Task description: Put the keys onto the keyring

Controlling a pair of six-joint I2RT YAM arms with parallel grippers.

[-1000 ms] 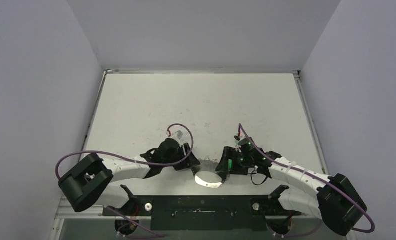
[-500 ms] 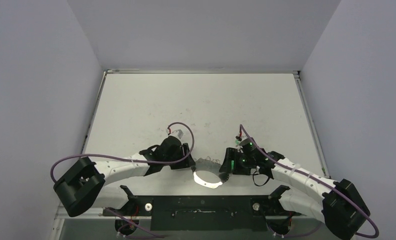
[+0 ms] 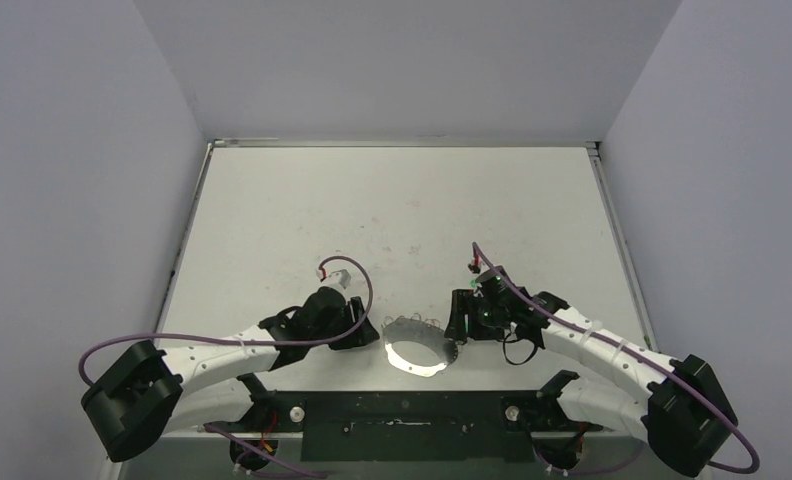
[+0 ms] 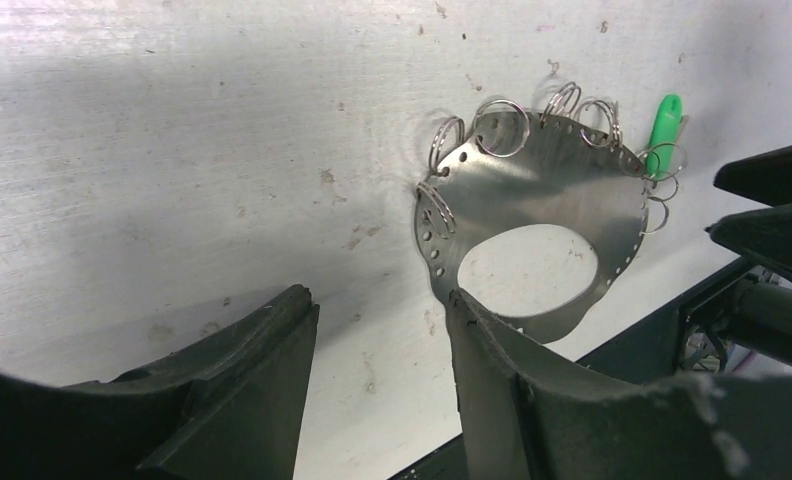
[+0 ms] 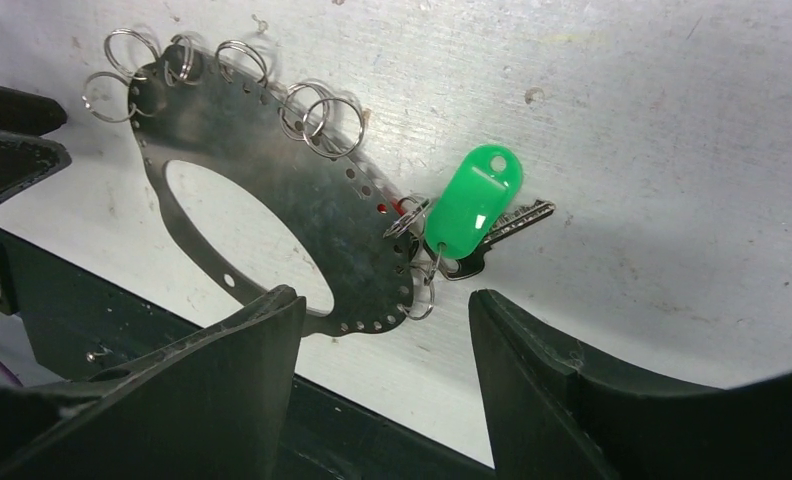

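- Pale grey walls (image 3: 72, 150) close in a white, scuffed surface (image 3: 392, 200), seen from above. A black mounting plate (image 3: 402, 415) runs along its near edge.
- At the left, the left arm (image 3: 222, 350) reaches in low from the near-left corner, its black wrist pointing right, towards the middle of the near edge.
- The left fingers (image 4: 272, 350) stand apart with only bare surface in the gap between them. In the wrist view the tip of one finger overlaps the near edge of the keyring; whether it touches the metal cannot be told.
- In the middle, the keyring (image 3: 417, 330) lies flat on the surface between the two wrists, close to the mounting plate. It is a silver sheet-metal hoop with a large oval hole, a row of punched holes along its edge, and small wire loops (image 4: 500, 128) fanned out round its far rim.
- At the hoop's right edge lies one silver key (image 5: 507, 222) with a green tag (image 5: 472, 205) resting on top of it. The key's head sits among the rim's wire loops; whether it is threaded onto one cannot be told.
- The right fingers (image 5: 262, 340) are also spread apart and grip nothing. They hover just beside the hoop's right edge and the green-tagged key.
- At the right, the right arm (image 3: 592, 345) comes in low from the near-right corner, its wrist pointing left at the hoop.
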